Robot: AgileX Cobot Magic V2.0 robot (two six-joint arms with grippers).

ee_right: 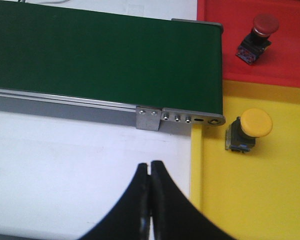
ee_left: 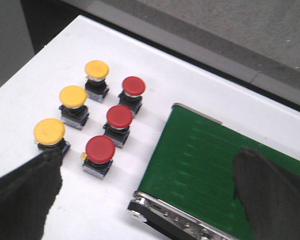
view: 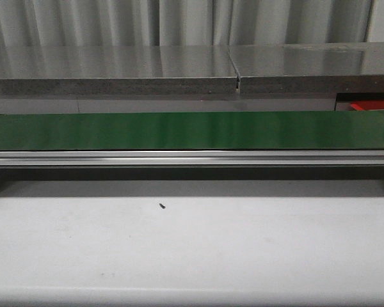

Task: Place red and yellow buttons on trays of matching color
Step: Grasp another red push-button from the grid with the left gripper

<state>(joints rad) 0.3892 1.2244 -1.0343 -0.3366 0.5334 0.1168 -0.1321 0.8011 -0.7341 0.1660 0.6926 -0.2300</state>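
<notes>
In the left wrist view three yellow buttons (ee_left: 73, 96) and three red buttons (ee_left: 119, 116) stand in two rows on the white table, beside the end of the green belt (ee_left: 200, 160). My left gripper (ee_left: 147, 155) hangs open above them, one finger (ee_left: 25, 195) near the closest yellow button (ee_left: 49, 131), the other over the belt. In the right wrist view a red button (ee_right: 260, 30) lies on the red tray (ee_right: 290, 60) and a yellow button (ee_right: 250, 130) on the yellow tray (ee_right: 250, 200). My right gripper (ee_right: 150, 166) is shut and empty over the white table.
The green conveyor belt (view: 192, 130) with its metal rail (view: 192, 158) crosses the front view; neither arm shows there. A small dark speck (view: 161, 205) lies on the white table. A grey shelf (view: 115, 70) runs behind the belt.
</notes>
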